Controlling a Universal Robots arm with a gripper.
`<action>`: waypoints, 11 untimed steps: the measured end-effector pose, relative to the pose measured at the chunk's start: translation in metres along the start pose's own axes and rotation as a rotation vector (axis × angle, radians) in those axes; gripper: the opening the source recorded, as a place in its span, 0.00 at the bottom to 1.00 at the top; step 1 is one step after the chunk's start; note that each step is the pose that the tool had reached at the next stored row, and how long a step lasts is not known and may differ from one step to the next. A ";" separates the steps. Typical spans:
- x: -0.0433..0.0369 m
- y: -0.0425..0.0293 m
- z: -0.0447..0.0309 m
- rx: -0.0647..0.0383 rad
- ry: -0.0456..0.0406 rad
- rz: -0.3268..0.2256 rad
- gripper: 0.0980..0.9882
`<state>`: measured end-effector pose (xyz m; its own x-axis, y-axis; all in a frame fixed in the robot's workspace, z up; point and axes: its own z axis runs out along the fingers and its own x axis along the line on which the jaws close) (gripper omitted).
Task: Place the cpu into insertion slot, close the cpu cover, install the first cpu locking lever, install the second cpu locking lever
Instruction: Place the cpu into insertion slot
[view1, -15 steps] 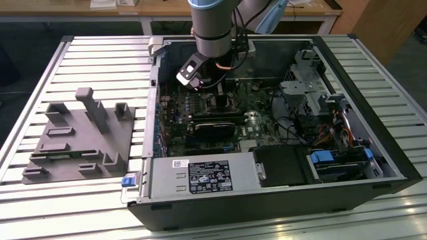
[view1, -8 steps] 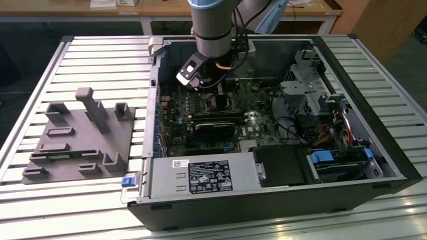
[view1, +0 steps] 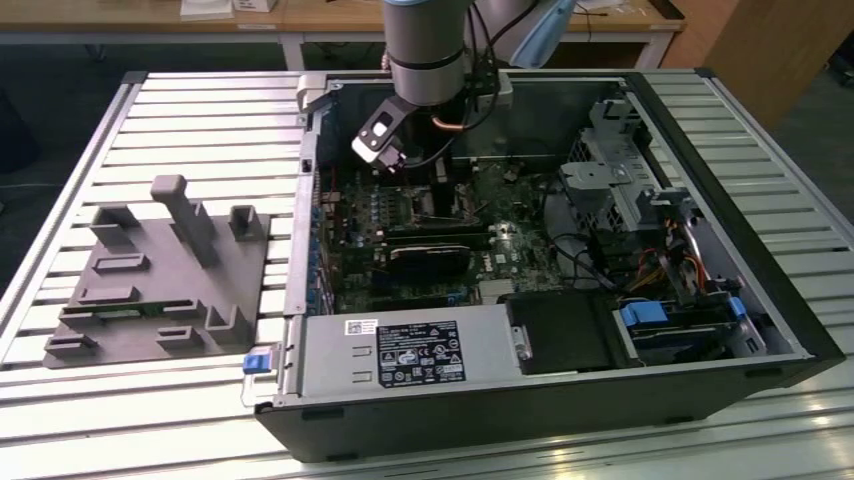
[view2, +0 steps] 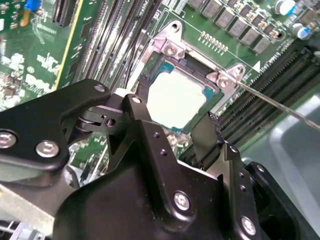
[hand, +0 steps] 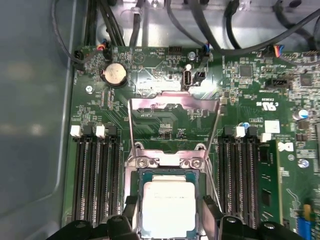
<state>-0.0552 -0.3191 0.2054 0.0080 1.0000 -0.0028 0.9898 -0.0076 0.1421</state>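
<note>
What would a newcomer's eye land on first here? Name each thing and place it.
The pale cpu lies in the insertion slot on the green board, with the hand right above it. At the slot's edge the cpu cover stands raised, not closed. In the exterior view, the arm reaches down into an opened computer case.

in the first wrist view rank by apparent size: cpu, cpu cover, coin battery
1. cpu cover, open frame, widest outline
2. cpu, nearer the camera, so that gap is unsure
3. coin battery, clearly smallest
</note>
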 end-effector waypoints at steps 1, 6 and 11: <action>0.0000 0.0003 -0.0024 0.000 0.0000 0.000 0.58; 0.0000 0.0007 -0.0046 0.000 0.0003 0.000 0.58; 0.0000 0.0007 -0.0048 0.000 0.0001 0.000 0.49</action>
<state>-0.0552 -0.3190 0.2103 0.0080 1.0000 -0.0027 0.9898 -0.0076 0.1421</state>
